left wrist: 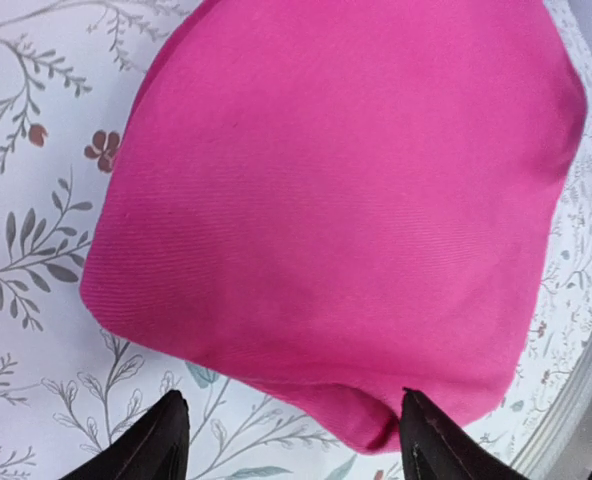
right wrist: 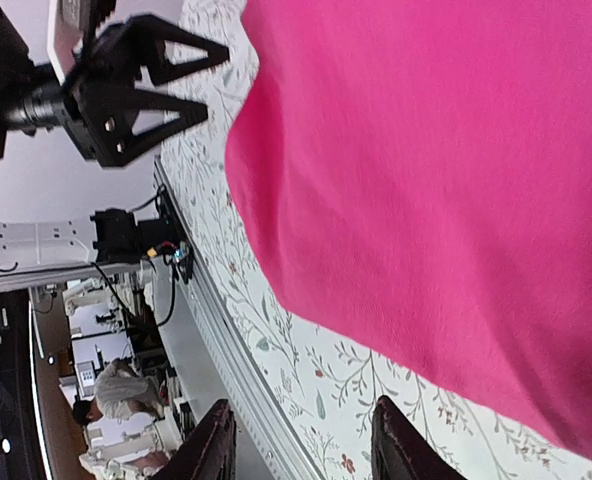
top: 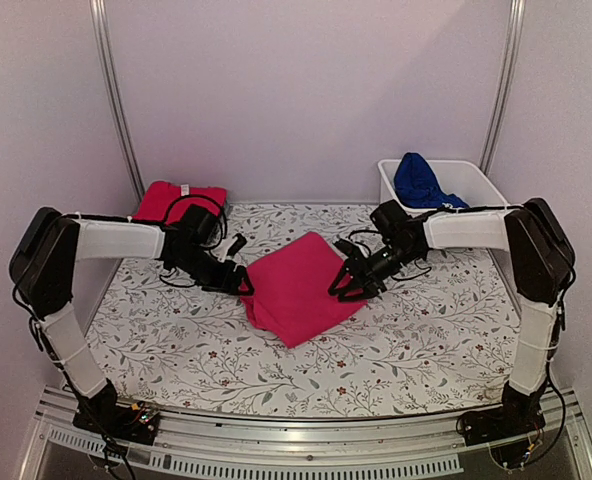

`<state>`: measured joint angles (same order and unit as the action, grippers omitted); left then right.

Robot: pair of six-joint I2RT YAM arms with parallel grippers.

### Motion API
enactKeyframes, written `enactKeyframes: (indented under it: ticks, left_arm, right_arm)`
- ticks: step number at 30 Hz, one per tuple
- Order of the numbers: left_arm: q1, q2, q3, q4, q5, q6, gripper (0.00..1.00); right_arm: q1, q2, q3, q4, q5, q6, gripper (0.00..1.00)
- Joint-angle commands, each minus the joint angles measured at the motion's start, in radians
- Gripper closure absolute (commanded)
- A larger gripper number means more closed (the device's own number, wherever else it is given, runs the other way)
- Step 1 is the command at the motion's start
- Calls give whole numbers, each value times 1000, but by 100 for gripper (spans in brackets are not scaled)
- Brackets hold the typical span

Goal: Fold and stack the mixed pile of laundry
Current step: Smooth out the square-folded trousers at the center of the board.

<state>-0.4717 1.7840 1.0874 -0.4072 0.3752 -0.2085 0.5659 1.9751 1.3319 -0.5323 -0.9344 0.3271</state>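
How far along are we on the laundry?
Done: the red tee looks folded, back left. In hand: the pink garment, folded mid-table, left fingers and right fingers open beside it, not stacked. Left: the blue garment bunched in the tub.

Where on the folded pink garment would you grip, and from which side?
Grip the pink garment at its left and right edges, coming in low from both sides. It lies flat in folded layers, so an edge pinch should catch them all; the open left gripper and right gripper flank it.
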Motion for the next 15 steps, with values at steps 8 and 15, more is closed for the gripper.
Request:
enactKeyframes:
  ticks: [8, 15]
  left_arm:
    - [-10, 131, 231, 41, 21, -11, 28]
    - [-13, 271, 197, 35, -53, -23, 33]
  right_arm:
    - [-58, 111, 184, 44, 115, 71, 60]
    - [-83, 246, 202, 28, 242, 41, 67]
